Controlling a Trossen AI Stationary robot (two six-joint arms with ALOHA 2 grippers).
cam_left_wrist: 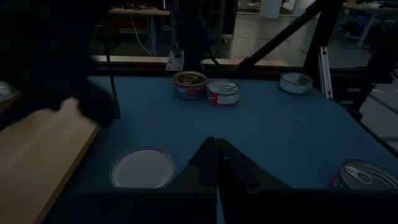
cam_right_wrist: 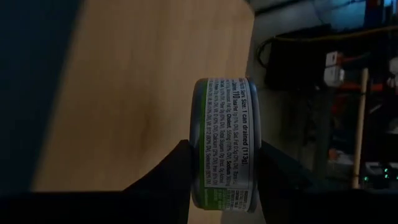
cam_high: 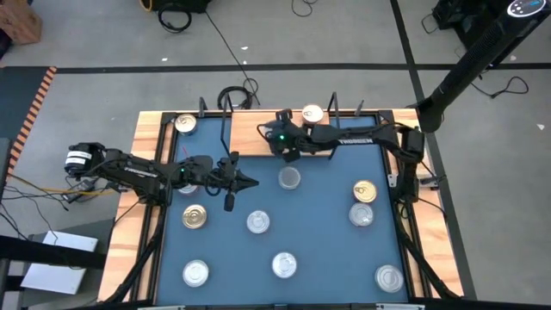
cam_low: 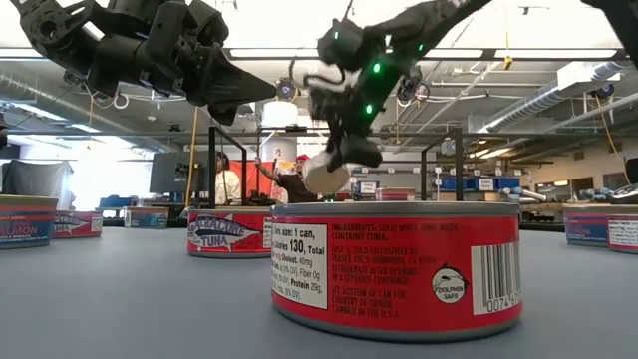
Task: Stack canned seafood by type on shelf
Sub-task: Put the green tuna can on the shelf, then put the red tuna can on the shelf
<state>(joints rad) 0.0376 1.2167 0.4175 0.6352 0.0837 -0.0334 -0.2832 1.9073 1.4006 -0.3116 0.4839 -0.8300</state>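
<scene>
We found the right gripper (cam_right_wrist: 221, 186) clamped on one can (cam_right_wrist: 222, 143), gripping it across its flat lid and base so that it hung on edge with its printed side label facing the wrist camera. In the high view that gripper (cam_high: 288, 148) sat at the front edge of the shelf (cam_high: 250, 129), the pale wooden board with thin wire posts, where one silver-lidded can (cam_high: 312, 113) already stood. The left gripper (cam_high: 250, 182) hovered over the blue table (cam_high: 327, 207), empty, its fingers (cam_left_wrist: 214, 163) pressed together.

The rest of the cans lay scattered on the table, among them a silver-lidded one (cam_high: 289, 177) just below the right gripper and a gold one (cam_high: 195, 216) near the left arm.

We judged these cans to be rigid, fairly dense and smooth-walled, with slick metal lids. Squeezing hard would do no harm, but a can could slip or twist in the grip. Held by its faces, this one would need turning flat before release; pinching across the side wall would set it down more easily.
</scene>
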